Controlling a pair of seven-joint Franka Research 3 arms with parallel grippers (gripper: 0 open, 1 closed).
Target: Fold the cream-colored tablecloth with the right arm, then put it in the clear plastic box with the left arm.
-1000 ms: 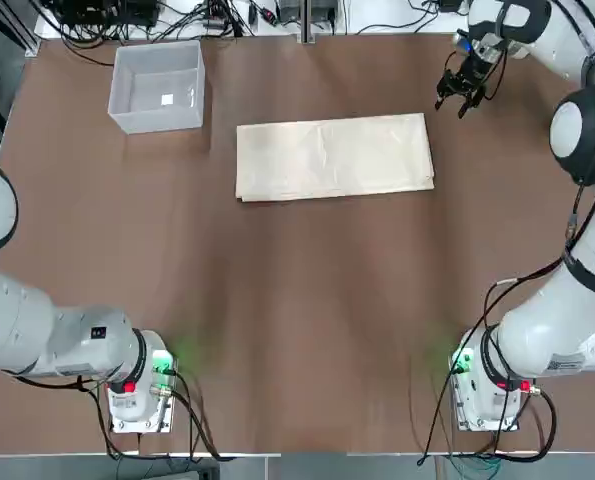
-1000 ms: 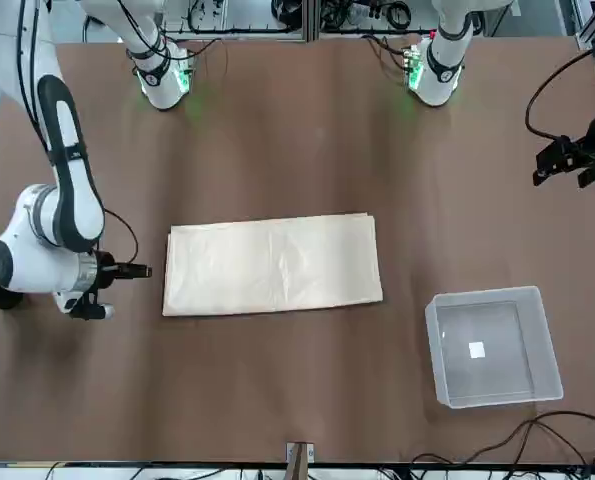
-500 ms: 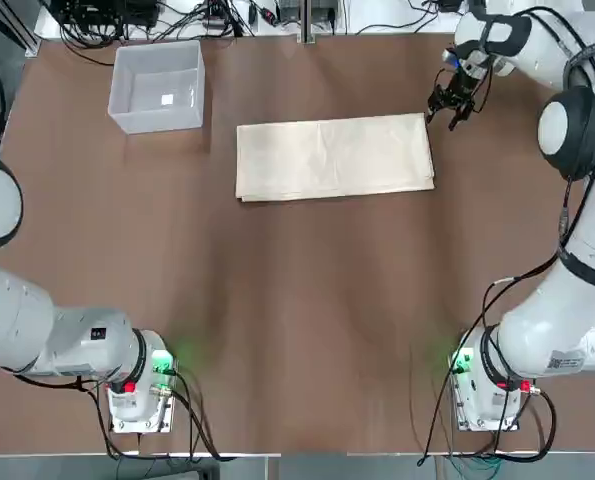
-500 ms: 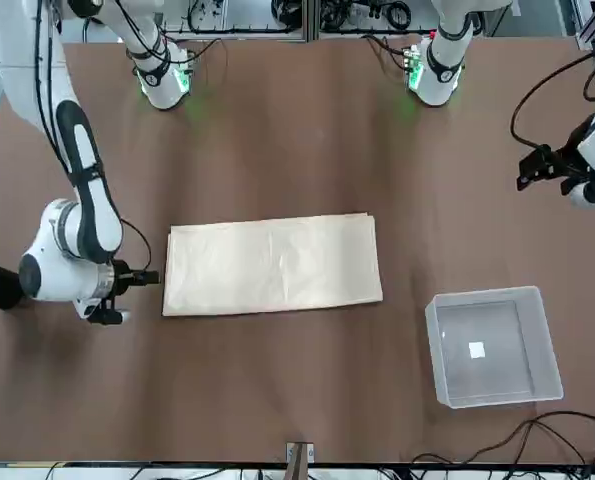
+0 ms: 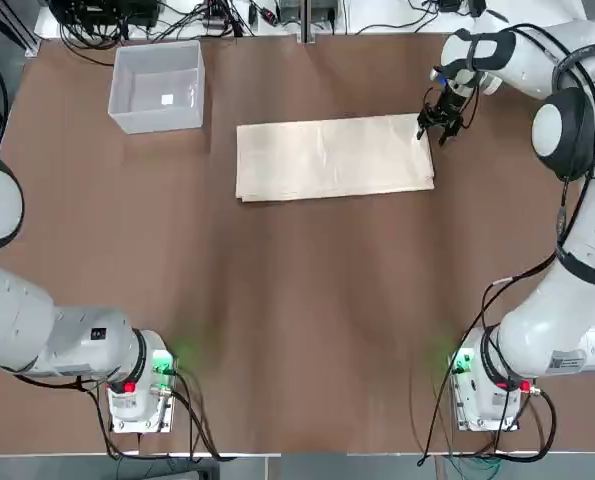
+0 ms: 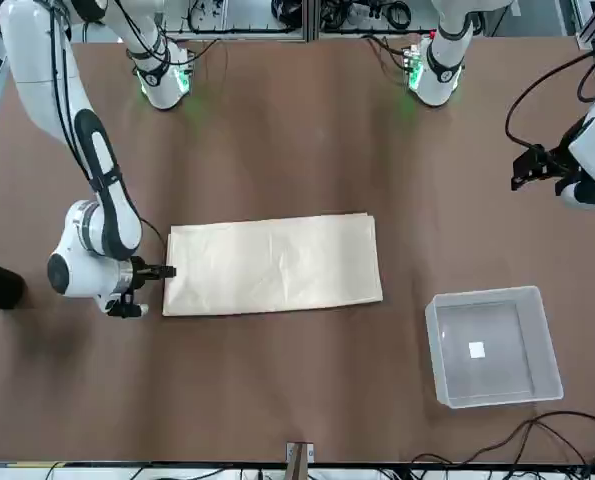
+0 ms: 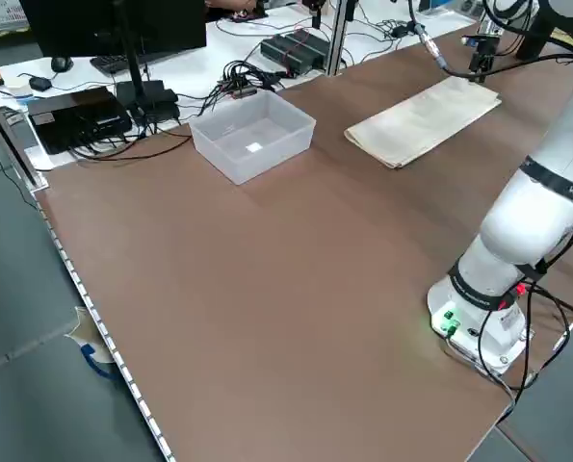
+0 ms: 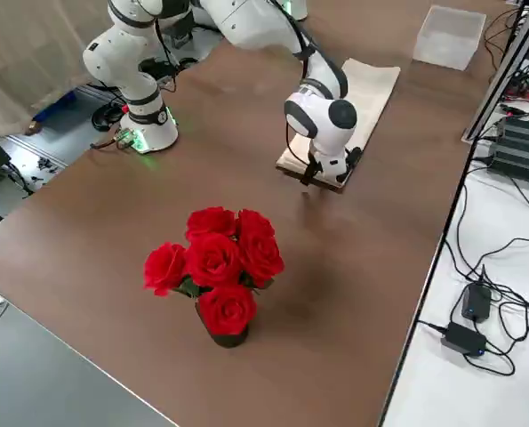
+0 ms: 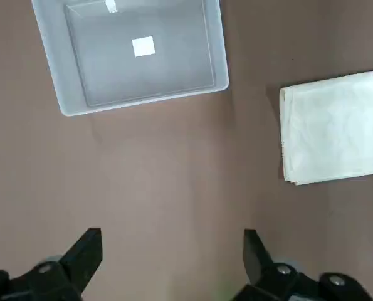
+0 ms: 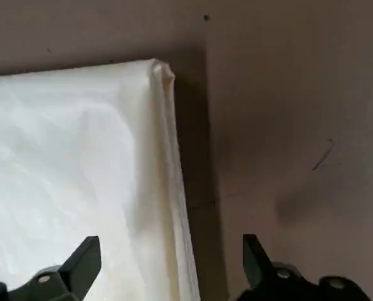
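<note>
The cream-colored tablecloth point(image 5: 332, 158) lies flat as a long folded rectangle in the far middle of the table, also seen in the front view point(image 6: 274, 265). My right gripper point(image 5: 439, 122) is open and hangs low over the cloth's right short edge near its far corner. In the right wrist view that layered edge point(image 10: 167, 163) runs between the two fingers point(image 10: 79, 260). The clear plastic box point(image 5: 162, 120) stands at the far left with nothing in it. My left gripper point(image 6: 530, 172) is open and raised over bare table on the left side, well short of the box point(image 9: 145, 100).
A bunch of red roses point(image 8: 215, 267) stands on the table's right side, beyond the cloth's end. Cables and electronics point(image 7: 103, 111) lie on the white bench behind the far edge. Both arm bases point(image 5: 137, 385) sit at the near edge.
My right gripper has moved from beyond the far right corner in towards the cloth's right edge and come lower. The left gripper has shifted slightly inward. The cloth has not moved.
</note>
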